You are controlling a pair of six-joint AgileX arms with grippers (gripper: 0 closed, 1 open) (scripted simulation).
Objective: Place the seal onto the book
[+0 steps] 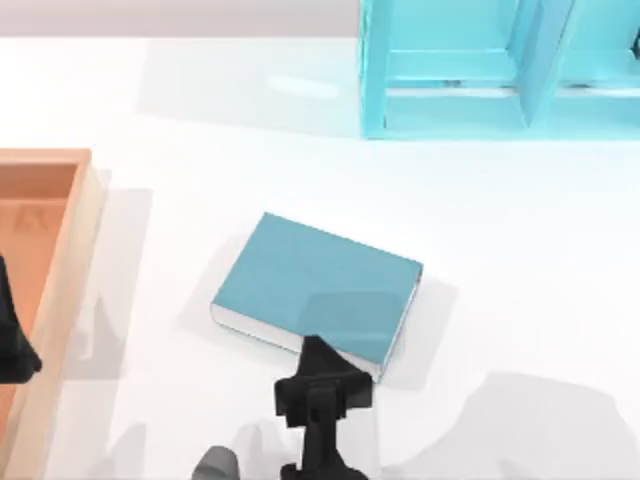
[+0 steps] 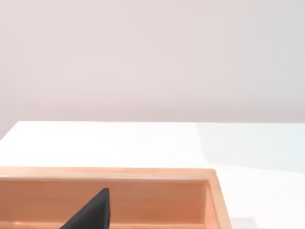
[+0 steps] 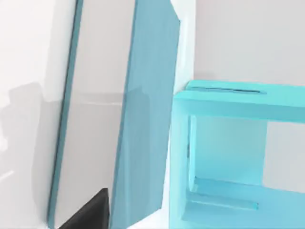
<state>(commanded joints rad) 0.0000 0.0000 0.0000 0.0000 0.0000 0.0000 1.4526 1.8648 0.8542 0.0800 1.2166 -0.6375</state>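
The white bench (image 1: pixel 520 250) spans the whole top view and carries everything else. At its far edge, right of centre, stands a light-blue shelf unit (image 1: pixel 480 80) with open compartments; the right wrist view sees it too (image 3: pixel 228 143), past the book. Along the bench's left edge lies a wooden tray (image 1: pixel 60 200) with raised pale walls, whose far wall and right wall also appear in the left wrist view (image 2: pixel 143 191). The book (image 1: pixel 315 290) lies flat near the middle of the bench, teal cover up, turned at a slight angle, white page edges facing the near side; the right wrist view shows its cover and pages from close by (image 3: pixel 143 119). The right end effector (image 1: pixel 322 385) sits at the book's near edge, its tip just overlapping the cover's near right part, with the arm running off the near side. Whether its fingers are apart or together I cannot tell, and the seal cannot be made out there. The left end effector (image 1: pixel 12 345) is parked over the wooden tray at the far left, its finger state also impossible to judge.
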